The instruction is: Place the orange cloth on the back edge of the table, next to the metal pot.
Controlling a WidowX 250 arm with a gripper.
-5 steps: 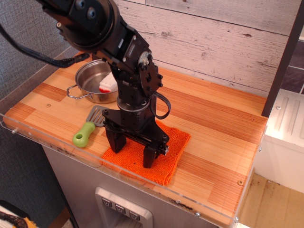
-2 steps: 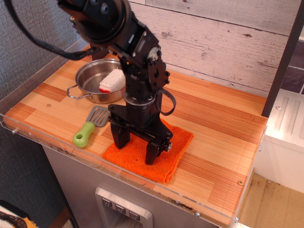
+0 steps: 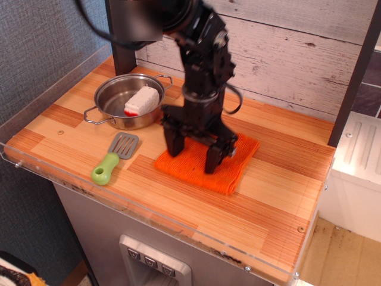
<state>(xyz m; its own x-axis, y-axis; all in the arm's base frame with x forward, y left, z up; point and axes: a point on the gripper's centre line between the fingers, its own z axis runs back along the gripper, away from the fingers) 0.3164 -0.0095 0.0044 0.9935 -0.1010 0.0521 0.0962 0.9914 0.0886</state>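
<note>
We see the gripper (image 3: 193, 156) with its two black fingers spread wide, both tips pressed down onto the orange cloth (image 3: 208, 162); it clasps nothing between them. Compared with a second ago, gripper and cloth have shifted together toward about 1 o'clock, away from the front acrylic rim and toward the middle of the table (image 3: 280, 196). Earlier the cloth's front corner lay close to the front edge; now a broad strip of bare planks shows at 6 o'clock of it. The arm has also swung, so the pot's interior is now open to our view.

The cloth lies flat beneath the gripper, spreading mostly toward 3 o'clock of the fingertips. The metal pot (image 3: 122, 102) sits at roughly 10 o'clock of the cloth, apart from it, with a white and red object (image 3: 141, 100) resting inside. The green-handled spatula (image 3: 115, 157) lies at 9 o'clock of the cloth, near but not touching. The cloth is short of the back edge.
</note>
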